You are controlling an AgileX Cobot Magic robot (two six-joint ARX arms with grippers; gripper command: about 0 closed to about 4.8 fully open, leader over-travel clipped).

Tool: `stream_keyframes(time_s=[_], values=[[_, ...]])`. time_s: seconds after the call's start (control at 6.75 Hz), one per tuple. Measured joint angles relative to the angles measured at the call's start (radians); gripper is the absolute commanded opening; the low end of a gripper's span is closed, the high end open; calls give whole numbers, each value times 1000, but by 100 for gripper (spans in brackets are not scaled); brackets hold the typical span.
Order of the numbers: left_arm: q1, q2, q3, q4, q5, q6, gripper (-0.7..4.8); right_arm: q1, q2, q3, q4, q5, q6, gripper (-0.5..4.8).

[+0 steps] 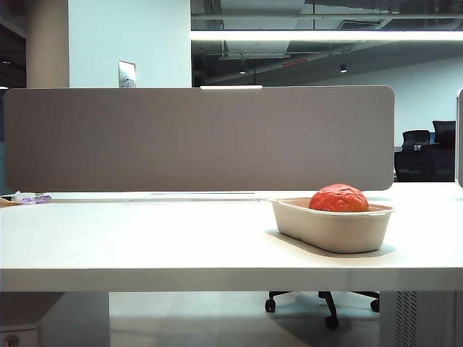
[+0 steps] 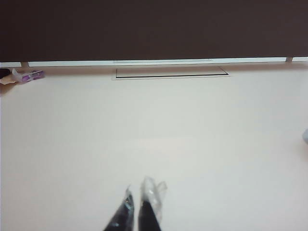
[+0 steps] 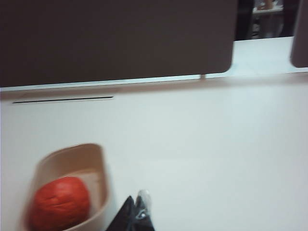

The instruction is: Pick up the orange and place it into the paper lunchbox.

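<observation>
Right pincer [image 3: 137,208] clenched, empty | left pincer [image 2: 140,204] clenched | orange [image 3: 60,202] in paper lunchbox [image 3: 98,159] beside right pincer

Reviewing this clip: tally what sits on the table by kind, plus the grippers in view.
orange: 1, inside the lunchbox
paper lunchbox: 1
small purple item at the table's far left edge: 1
left gripper, shut: 1
right gripper, shut: 1
Total: 5

A white table [image 1: 145,246] backed by a grey divider panel [image 1: 195,137], small purple object [image 1: 32,198] at its far-left edge.
</observation>
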Motion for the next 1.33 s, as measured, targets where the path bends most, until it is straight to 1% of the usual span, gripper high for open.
stream_keyframes(time_s=[0.15,0.59,0.74,1.33], values=[[0,0,0,0,0,0,21,-36,0,-10,11,-19,0,0],[0,0,0,0,0,0,22,-97,0,-53,26,-52,0,0],[0,0,0,0,0,0,21,-105,-1,-132,126,-58,0,0],[0,0,0,0,0,0,21,-105,-1,-132,124,-58,0,0]])
